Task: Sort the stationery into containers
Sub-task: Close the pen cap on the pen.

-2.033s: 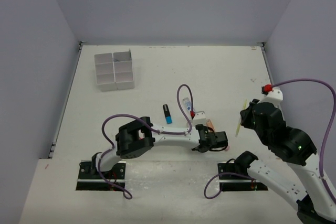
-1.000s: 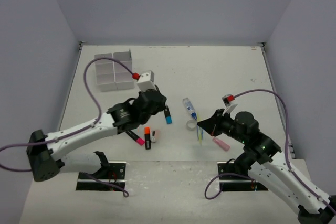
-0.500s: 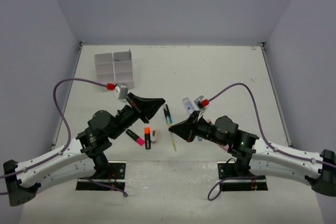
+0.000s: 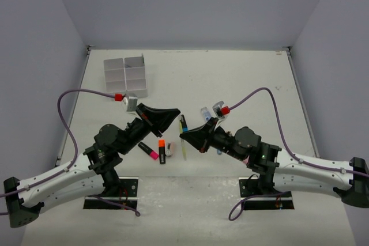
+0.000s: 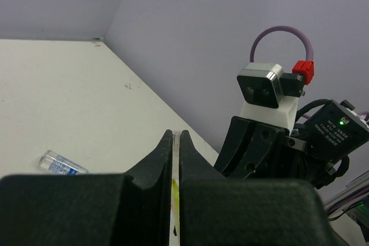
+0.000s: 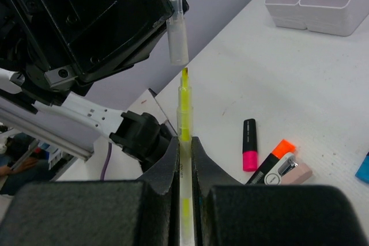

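A white table [image 4: 248,79] filled the floor of the cell, closed in by plain lavender-grey walls [image 4: 184,4]. The left arm [image 4: 109,139] and the right arm [image 4: 256,145] both reached high and inward over the near middle of the table, so that their tips met nose to nose.

The left gripper [image 4: 174,112] was clamped narrowly on a clear cap [image 6: 177,36]. The cap stuck out past the fingertips, with its open end turned toward the opposite gripper. The right gripper [image 4: 183,136] was clamped narrowly on a yellow-green pen [image 6: 184,113]. The pen's long axis ran along the slot between the jaws and its front part projected ahead of them. Its bare nib pointed at the mouth of the cap, just short of it and slightly off line.

Below and to the right of the right jaws in the wrist view lay a pink highlighter [image 6: 249,152] and an orange highlighter [image 6: 277,152], close together on the table. A clear tube [image 5: 60,164] lay flat to the left of the left jaws in that wrist view. The compartmented white tray [image 4: 125,76] stood well beyond both grippers, toward the far left corner.
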Controlling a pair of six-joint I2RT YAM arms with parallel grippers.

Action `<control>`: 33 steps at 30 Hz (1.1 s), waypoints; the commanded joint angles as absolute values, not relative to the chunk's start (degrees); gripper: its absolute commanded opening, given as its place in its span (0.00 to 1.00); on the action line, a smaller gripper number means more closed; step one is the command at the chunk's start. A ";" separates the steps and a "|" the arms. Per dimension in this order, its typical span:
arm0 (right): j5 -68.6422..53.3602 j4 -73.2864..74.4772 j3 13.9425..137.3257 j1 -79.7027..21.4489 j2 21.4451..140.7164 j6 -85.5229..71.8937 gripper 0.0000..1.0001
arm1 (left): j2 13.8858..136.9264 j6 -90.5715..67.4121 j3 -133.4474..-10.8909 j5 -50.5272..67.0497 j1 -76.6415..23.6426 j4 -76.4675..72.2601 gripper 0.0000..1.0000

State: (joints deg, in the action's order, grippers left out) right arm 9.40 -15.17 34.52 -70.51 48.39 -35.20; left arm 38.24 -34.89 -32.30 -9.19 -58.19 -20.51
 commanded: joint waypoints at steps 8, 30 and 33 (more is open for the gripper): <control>13.57 -18.30 37.60 -71.37 48.74 -33.93 0.00 | 37.60 -35.31 -31.22 -9.79 -58.18 -23.66 0.00; 13.54 -17.40 38.76 -71.46 48.78 -34.46 0.00 | 37.53 -36.82 -31.38 -14.68 -58.18 -23.38 0.00; 14.15 -16.94 38.91 -71.49 48.87 -34.45 0.00 | 37.56 -36.77 -31.76 -14.44 -58.18 -22.91 0.00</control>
State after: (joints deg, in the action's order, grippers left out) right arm 11.77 -14.56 36.77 -70.98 49.45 -34.48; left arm 38.10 -36.87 -31.92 -12.52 -58.19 -22.84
